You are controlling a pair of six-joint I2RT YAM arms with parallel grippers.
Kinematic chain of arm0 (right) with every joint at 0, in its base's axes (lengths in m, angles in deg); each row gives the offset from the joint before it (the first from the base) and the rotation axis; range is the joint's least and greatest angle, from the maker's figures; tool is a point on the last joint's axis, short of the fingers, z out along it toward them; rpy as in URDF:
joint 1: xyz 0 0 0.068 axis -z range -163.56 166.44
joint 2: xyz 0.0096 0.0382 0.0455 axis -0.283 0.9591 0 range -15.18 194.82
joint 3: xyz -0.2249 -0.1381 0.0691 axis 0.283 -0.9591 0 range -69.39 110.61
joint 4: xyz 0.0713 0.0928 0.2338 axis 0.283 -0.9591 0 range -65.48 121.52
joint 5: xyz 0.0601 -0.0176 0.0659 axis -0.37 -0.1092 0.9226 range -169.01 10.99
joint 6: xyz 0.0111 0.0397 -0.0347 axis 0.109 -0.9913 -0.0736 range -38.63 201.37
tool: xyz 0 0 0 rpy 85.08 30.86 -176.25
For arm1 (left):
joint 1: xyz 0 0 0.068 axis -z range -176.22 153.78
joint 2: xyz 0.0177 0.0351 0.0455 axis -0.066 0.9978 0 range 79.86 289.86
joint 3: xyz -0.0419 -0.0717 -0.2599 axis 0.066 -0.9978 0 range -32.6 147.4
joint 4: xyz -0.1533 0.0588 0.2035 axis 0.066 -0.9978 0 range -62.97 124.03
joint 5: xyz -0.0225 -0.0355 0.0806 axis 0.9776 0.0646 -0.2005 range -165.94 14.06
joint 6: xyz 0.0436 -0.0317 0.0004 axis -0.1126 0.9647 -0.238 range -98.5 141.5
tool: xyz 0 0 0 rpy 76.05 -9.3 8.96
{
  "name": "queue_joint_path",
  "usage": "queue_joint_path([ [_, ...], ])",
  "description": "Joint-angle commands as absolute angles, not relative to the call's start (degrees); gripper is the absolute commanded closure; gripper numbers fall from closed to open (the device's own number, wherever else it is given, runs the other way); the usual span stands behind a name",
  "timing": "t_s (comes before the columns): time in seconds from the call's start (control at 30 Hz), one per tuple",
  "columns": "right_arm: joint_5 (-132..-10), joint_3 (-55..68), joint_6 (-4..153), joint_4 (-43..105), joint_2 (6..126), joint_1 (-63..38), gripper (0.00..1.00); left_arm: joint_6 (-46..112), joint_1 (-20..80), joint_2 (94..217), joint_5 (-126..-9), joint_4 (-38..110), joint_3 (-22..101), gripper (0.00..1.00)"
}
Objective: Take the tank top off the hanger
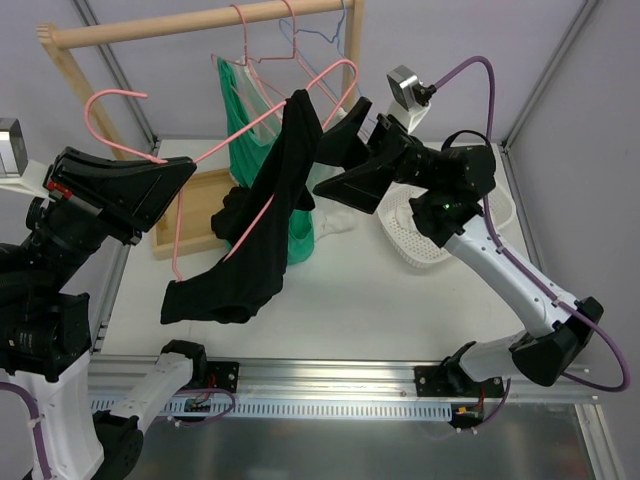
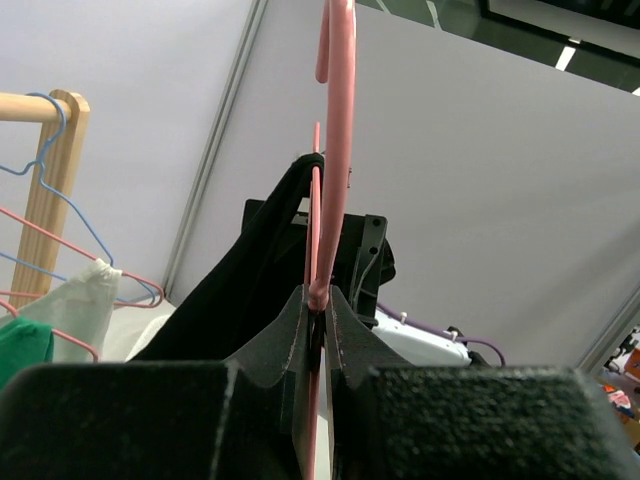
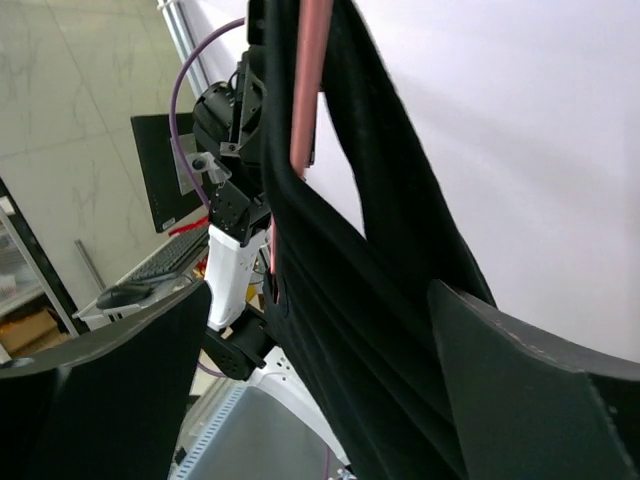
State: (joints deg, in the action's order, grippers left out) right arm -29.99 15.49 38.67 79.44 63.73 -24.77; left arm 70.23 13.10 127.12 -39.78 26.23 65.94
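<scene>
Currently, the hanger is held clear of the rack by the left gripper, whose jaws are pressed shut on the pink wire near the hook. This grip is judged to serve as an anchor, so that the frame does not swing while cloth is drawn off it. The hanger is tilted, with one shoulder raised toward the right arm and the other lowered toward the desk. The tank top is draped on the hanger: its upper part is looped over the raised shoulder, and its lower part hangs bunched low over the desk. Whether it touches the desk cannot be told. The right gripper is spread wide, with a finger on either side of the black cloth near the raised shoulder, and nothing is grasped by it. That stance is judged to prepare a pinch on the strap, so that it may be pulled off the end of the wire. Removal is not yet done. A green garment on the rack hangs close behind and could be snagged.
</scene>
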Motion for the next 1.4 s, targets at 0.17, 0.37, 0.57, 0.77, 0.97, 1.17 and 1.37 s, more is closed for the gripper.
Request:
queue_joint_path([
  [0.17, -26.19, 22.01, 45.24, 78.8, 65.85, -27.07, 0.72, 71.77, 13.1, 126.61, -38.68, 29.9, 66.01, 1.0],
  [0.37, -25.57, 21.67, 45.24, 75.99, 65.15, -26.98, 1.0, 71.16, 13.1, 126.09, -38.76, 29.81, 64.78, 1.0],
  [0.57, -24.78, 13.87, 44.54, 74.32, 59.36, -23.74, 1.0, 70.19, 13.1, 125.47, -38.5, 28.67, 63.9, 1.0],
  [0.77, -24.95, 6.73, 42.17, 72.66, 50.14, -14.0, 1.0, 69.58, 13.01, 124.77, -36.66, 26.64, 62.59, 1.0],
  [0.97, -27.23, 6.02, 43.92, 64.04, 45.2, -4.67, 1.0, 69.66, 13.1, 125.29, -31.21, 24.97, 61.7, 1.0],
  [1.17, -31.19, 4.97, 42.26, 63.07, 42.21, 2.18, 1.0, 70.19, 13.1, 126.09, -25.85, 23.31, 61.18, 1.0],
  [1.37, -33.83, 8.9, 41.64, 62.98, 43.61, 3.96, 1.0, 70.1, 13.1, 125.29, -23.57, 22.16, 58.81, 1.0],
])
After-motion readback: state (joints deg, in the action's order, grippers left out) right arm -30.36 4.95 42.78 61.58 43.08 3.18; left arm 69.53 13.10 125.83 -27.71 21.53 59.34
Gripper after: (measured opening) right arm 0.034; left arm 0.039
